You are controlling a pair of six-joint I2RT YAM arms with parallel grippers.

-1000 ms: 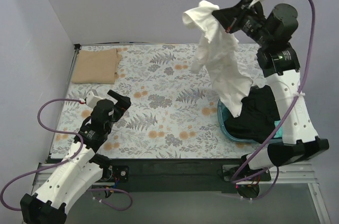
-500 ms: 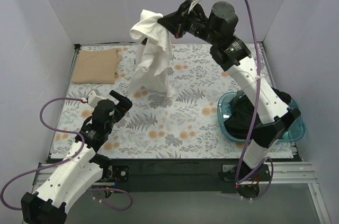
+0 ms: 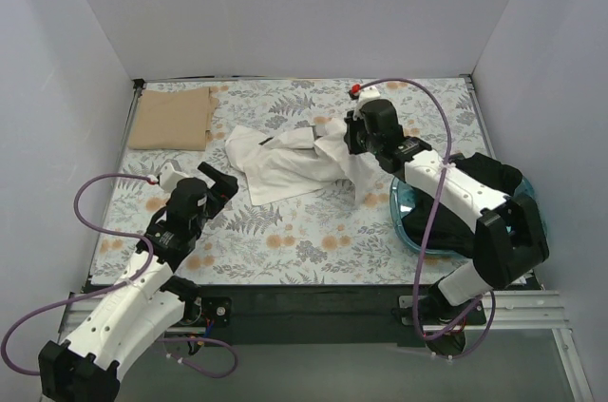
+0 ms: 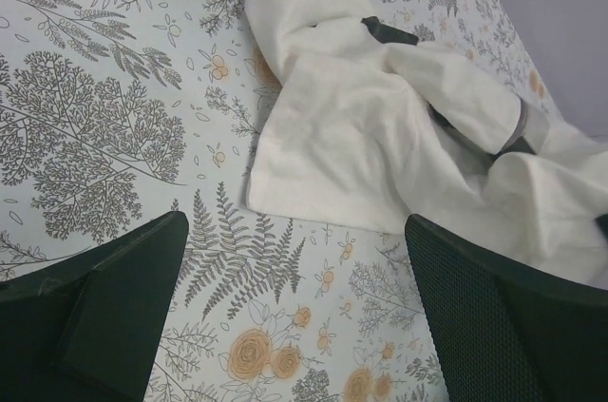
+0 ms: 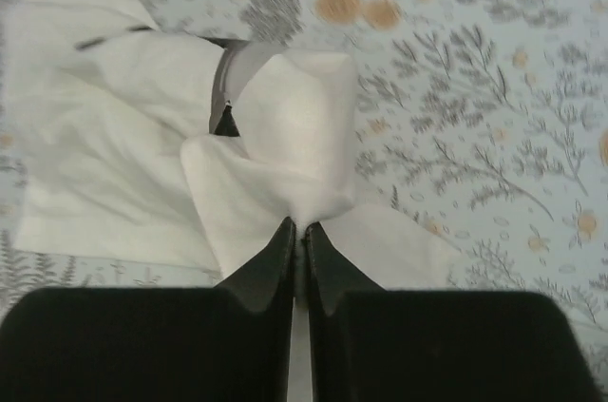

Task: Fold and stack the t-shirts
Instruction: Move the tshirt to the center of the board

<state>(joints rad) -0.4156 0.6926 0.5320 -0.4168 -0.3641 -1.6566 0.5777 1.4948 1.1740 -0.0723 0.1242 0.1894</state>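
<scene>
A white t-shirt (image 3: 285, 161) lies crumpled on the floral table, spread from the middle toward the left. My right gripper (image 3: 353, 139) is shut on a pinch of its cloth (image 5: 296, 195) at the shirt's right end, low over the table. A folded tan shirt (image 3: 172, 118) lies at the back left corner. Dark shirts (image 3: 467, 195) fill a blue basket (image 3: 402, 225) at the right. My left gripper (image 3: 220, 183) is open and empty, just left of the white shirt's near edge (image 4: 380, 126); its fingers (image 4: 494, 316) frame bare tablecloth.
White walls close in the table at the back and both sides. The right arm stretches from the basket side across to the table's middle. A purple cable loops beside each arm.
My right gripper has swung the hanging white shirt from high at the right to the left and down. The shirt now lies on the table. The left arm has stayed still.
</scene>
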